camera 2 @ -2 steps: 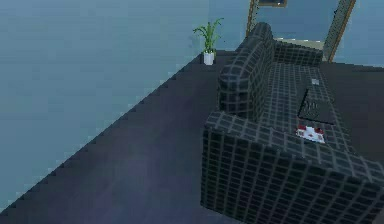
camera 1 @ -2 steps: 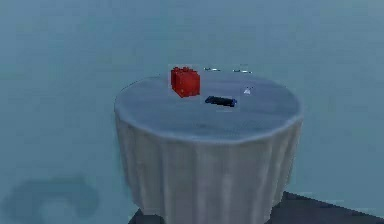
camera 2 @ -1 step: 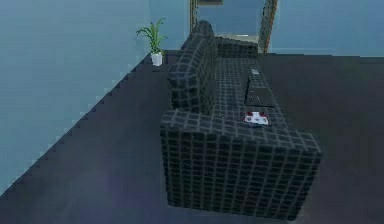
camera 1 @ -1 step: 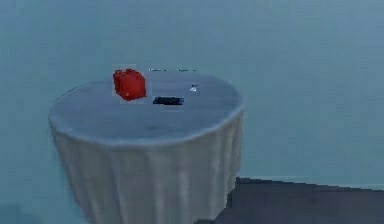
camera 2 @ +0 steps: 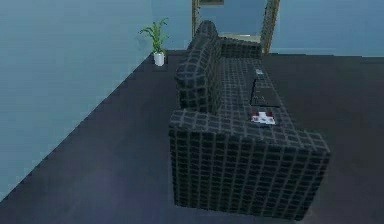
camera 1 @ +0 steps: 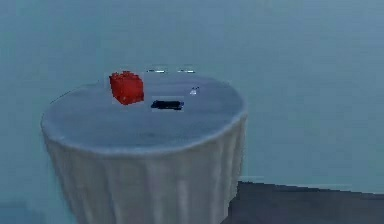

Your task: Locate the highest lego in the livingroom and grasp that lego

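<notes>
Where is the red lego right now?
In the forward view, the red lego sits on the round table, left of centre toward its far edge, with a flat dark object just to its right.

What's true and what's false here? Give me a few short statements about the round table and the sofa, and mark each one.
1. A red block sits on the round table. True.
2. A flat dark thing lies on the tabletop, to the red block's right in the forward view. True.
3. The sofa is plain white. False: it is dark with a checked pattern.
4. The potted plant stands on the sofa's seat. False: it stands on the floor by the blue wall, past the sofa's far end.
</notes>
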Available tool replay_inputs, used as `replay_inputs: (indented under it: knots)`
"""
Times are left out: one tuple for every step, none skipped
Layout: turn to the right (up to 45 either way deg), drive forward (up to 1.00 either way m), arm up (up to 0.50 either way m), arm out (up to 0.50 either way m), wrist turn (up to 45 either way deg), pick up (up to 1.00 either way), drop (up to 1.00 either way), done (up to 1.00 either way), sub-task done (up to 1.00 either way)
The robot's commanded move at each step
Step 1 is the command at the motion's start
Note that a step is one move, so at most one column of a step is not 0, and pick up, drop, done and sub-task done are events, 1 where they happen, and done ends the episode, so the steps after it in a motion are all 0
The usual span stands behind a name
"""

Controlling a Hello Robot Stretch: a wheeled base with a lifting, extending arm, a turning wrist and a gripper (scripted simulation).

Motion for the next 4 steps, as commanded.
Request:
replay_inputs:
  knots:
    - [-45.0, 0.0, 0.0, 0.0, 0.0, 0.0, 0.0, 0.0, 0.0]
    - [-45.0, 0.0, 0.0, 0.0, 0.0, 0.0, 0.0, 0.0, 0.0]
    - [-15.0, 0.0, 0.0, 0.0, 0.0, 0.0, 0.0, 0.0, 0.0]
    - [45.0, 0.0, 0.0, 0.0, 0.0, 0.0, 0.0, 0.0, 0.0]
